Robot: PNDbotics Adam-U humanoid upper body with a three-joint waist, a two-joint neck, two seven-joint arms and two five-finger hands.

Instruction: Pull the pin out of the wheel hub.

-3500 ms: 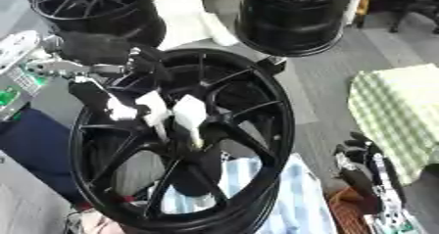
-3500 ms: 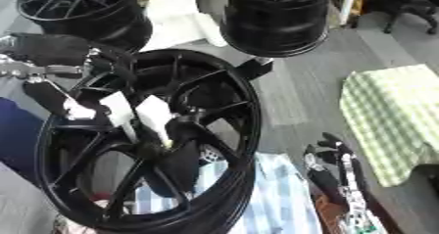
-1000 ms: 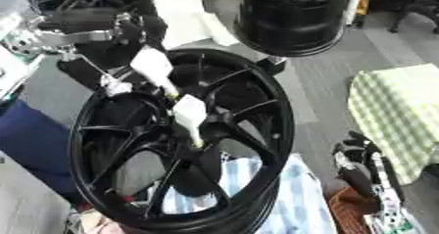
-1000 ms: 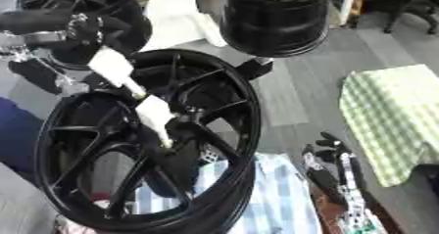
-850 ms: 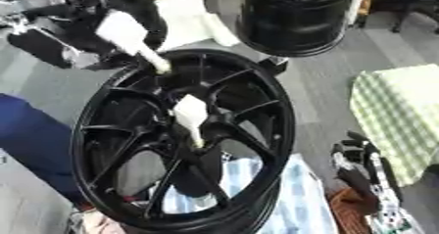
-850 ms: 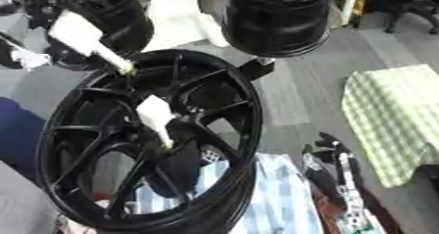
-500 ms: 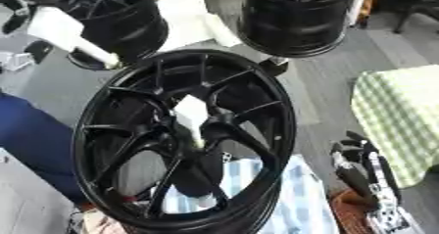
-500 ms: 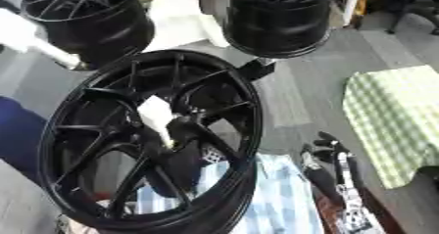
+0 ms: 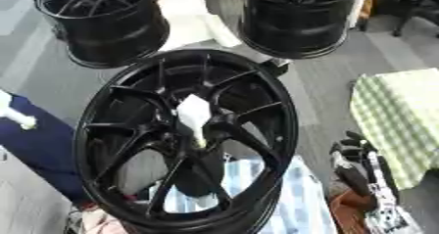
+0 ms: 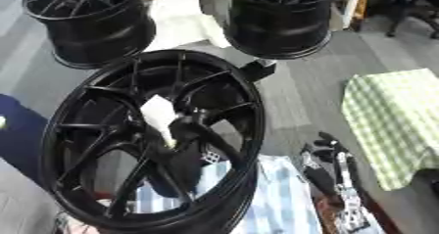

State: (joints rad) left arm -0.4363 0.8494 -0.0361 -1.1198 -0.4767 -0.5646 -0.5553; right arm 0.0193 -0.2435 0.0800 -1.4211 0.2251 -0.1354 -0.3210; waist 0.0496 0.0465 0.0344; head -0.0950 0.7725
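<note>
Pin (image 9: 195,116), white with a broad upper end and a narrow lower end, sits at the centre of the black wheel hub (image 9: 184,140), which fills the middle and lower left of the frame and leans tilted on a blue-and-white striped cloth (image 10: 274,198). The pin's narrow end points down into the hub's middle, where the spokes meet.

Only a small white part shows at the far left edge (image 9: 15,116), against a dark blue patch; whether it belongs to the left hand cannot be told. The right hand (image 9: 353,155) shows at the lower right of the frame, fingers relaxed and pointing up, holding nothing, well apart from the hub.

Two more black wheels (image 9: 107,20) stand at the top, with white cloth (image 10: 184,20) between them. A green checked cloth (image 10: 390,118) lies at the right edge.
</note>
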